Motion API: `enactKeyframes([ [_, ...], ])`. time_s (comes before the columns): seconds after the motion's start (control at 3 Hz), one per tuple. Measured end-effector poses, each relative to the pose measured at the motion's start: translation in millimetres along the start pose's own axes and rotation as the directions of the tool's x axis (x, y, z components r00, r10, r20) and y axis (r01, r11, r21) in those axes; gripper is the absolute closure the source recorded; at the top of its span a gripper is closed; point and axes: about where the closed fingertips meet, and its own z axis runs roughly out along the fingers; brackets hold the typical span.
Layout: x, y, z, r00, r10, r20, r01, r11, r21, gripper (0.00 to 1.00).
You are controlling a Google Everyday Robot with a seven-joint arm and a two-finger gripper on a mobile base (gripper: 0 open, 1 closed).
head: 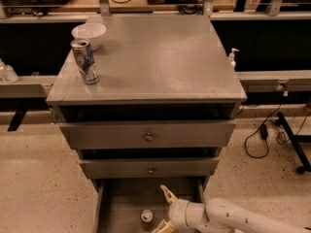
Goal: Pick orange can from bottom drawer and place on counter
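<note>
The orange can [146, 219] stands upright in the open bottom drawer [116, 203], near the picture's lower edge. My gripper [164, 210] hangs inside the drawer just right of the can, open, with one pale finger [167, 194] up and the other at the frame's bottom edge. It does not touch the can. The white arm comes in from the lower right. The grey counter [160, 57] tops the cabinet above.
A taller blue-and-silver can [85, 61] and a white bowl [89, 34] stand on the counter's left side. Two upper drawers with small knobs [149, 137] are slightly pulled out above the bottom drawer. Cables and a stand leg lie on the floor at right.
</note>
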Motion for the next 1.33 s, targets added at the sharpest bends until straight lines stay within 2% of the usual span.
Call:
enactKeyframes([
  [0.33,26.1,-14.0,6.7,1.000,-0.016,-0.006,0.017,0.9992,0.038,0.00],
  [0.67,66.8,-30.7,29.8,1.000,-0.020,0.007,0.019,0.9970,0.075,0.00],
  [1.0,95.6,-38.5,56.2,1.000,-0.011,0.020,0.010,0.9982,0.059,0.00],
  [1.33,116.1,-39.9,86.0,0.999,0.003,0.037,-0.003,1.0000,0.007,0.00],
])
